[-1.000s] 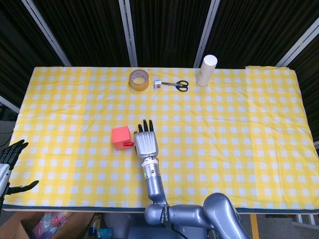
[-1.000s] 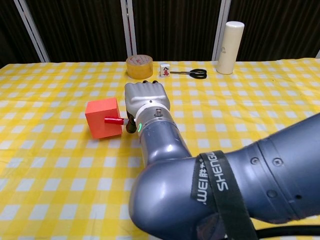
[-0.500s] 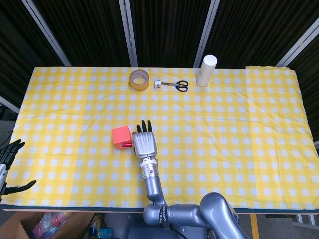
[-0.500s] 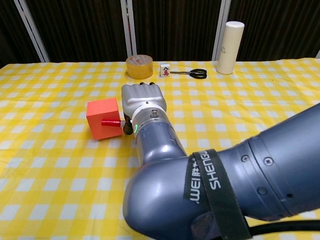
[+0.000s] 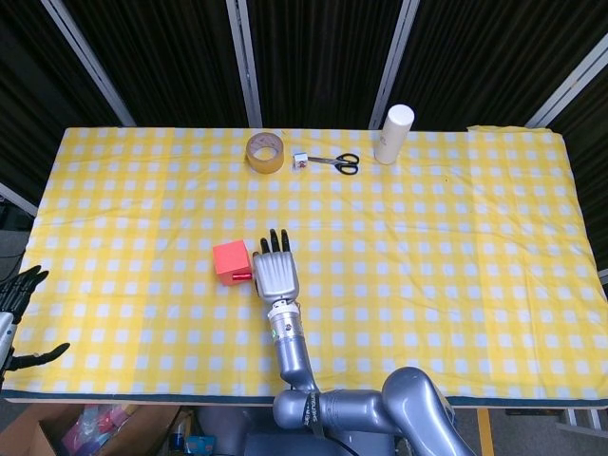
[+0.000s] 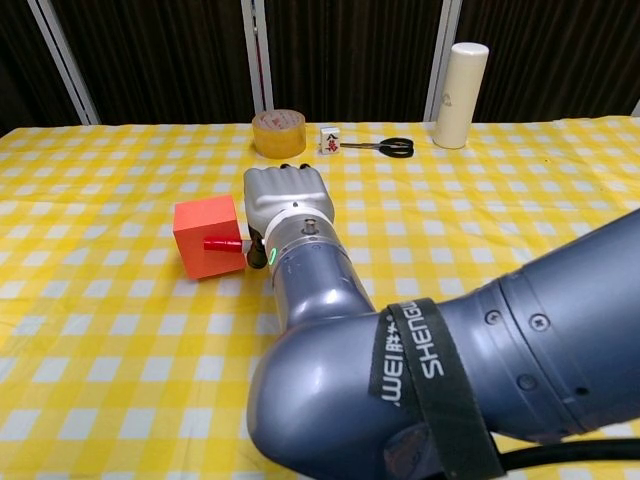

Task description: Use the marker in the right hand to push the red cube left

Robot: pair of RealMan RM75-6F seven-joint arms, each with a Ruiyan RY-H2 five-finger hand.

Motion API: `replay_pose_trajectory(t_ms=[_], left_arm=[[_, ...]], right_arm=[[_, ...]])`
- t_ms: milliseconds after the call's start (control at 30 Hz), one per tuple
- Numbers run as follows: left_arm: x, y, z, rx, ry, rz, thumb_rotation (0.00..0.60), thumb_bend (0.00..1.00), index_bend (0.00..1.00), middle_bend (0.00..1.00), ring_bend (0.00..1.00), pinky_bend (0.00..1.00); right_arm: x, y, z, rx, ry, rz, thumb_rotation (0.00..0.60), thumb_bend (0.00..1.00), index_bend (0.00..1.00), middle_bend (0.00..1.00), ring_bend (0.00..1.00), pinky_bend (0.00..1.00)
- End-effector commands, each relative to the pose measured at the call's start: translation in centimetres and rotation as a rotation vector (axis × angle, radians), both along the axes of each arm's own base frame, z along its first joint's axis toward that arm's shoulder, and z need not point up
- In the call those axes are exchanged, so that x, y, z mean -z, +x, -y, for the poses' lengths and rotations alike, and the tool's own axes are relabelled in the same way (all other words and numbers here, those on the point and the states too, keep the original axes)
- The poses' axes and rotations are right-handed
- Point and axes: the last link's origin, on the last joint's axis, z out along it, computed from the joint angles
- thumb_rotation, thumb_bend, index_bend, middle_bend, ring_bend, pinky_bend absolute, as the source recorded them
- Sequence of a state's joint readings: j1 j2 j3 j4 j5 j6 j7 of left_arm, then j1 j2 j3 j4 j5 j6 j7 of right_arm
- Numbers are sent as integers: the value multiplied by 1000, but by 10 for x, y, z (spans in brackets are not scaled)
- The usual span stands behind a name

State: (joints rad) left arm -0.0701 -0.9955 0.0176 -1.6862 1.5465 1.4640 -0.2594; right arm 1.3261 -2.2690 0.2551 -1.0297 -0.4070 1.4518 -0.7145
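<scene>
The red cube point(image 5: 231, 261) point(image 6: 207, 236) sits on the yellow checked cloth, left of centre. My right hand point(image 5: 276, 272) point(image 6: 287, 199) is just to its right, fingers curled around a marker. The marker's red cap point(image 5: 243, 276) point(image 6: 223, 243) sticks out leftward and lies across the cube's front face near its right edge. The marker's body is hidden inside the hand. My left hand point(image 5: 21, 313) hangs off the table's left edge, fingers apart, holding nothing.
At the back of the table point(image 5: 456, 247) stand a roll of tape point(image 5: 265, 152) point(image 6: 278, 132), a small white tile point(image 5: 299, 160) point(image 6: 329, 139), black scissors point(image 5: 339, 162) point(image 6: 385, 148) and a cream cylinder point(image 5: 393, 134) point(image 6: 461, 81). My right forearm point(image 6: 400, 370) fills the chest view's lower half.
Over the last second the right hand and marker edged left, while the cube stayed in place. The left hand kept its height at the table's edge.
</scene>
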Motion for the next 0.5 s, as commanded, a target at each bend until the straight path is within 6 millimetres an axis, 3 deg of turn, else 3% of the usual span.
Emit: replay_pose_trajectory(t_ms=[33,500], left_arm=[[0,0,0,1,0,-3,600,0,0,0,0,0],[5,2,0,11,-6,-25,600,0,0,0,0,0]], right_arm=[[-7,-11,1,-2,-41,-10,600,476,643,230,49,39],[-55,-63,10,44,-112,-3,600,476,642,230,49,39]])
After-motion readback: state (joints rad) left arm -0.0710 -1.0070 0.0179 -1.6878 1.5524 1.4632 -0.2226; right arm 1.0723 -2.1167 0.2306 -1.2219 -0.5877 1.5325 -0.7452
